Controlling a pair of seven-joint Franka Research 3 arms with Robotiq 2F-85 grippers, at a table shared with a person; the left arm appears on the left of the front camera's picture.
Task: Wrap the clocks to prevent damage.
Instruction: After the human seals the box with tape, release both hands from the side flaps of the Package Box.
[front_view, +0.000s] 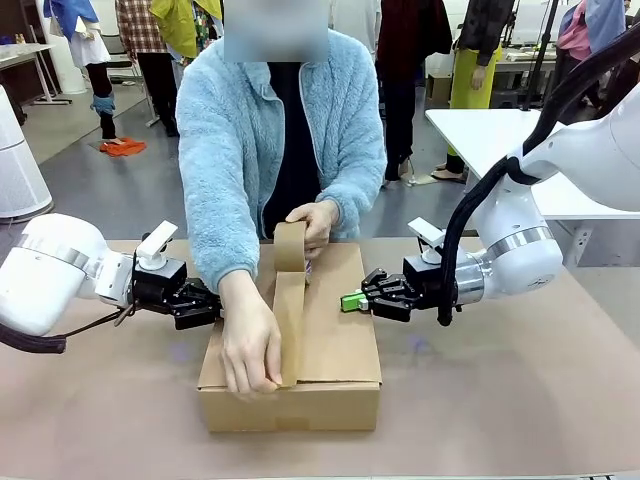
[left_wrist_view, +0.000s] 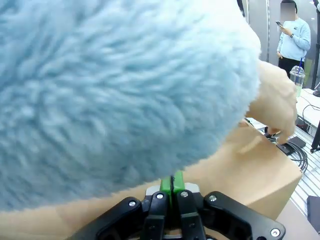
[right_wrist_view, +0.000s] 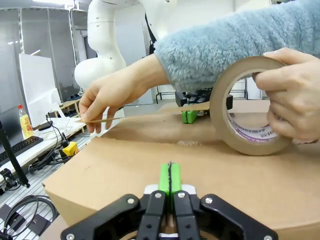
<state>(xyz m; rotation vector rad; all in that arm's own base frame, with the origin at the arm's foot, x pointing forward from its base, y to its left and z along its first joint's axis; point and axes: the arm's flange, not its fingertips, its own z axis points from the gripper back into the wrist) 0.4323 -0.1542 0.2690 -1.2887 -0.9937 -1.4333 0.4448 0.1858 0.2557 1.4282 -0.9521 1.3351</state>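
Meanwhile both pressed-together grippers, left gripper (front_view: 210, 303) and right gripper (front_view: 352, 300), flank the cardboard box (front_view: 340, 345) the person tapes lengthwise.

Bright even indoor light, soft shadows, blurred near sleeve (left_wrist_view: 115, 85), wide-angle wrist distortion

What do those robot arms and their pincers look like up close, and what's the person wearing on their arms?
Both arms are glossy white with rounded joints and silver rings; a black cable loops along the right arm. The left pincer and right pincer are black linkages with silver screws, tipped by bright green pads. The person's sleeves are fluffy light-blue fleece.
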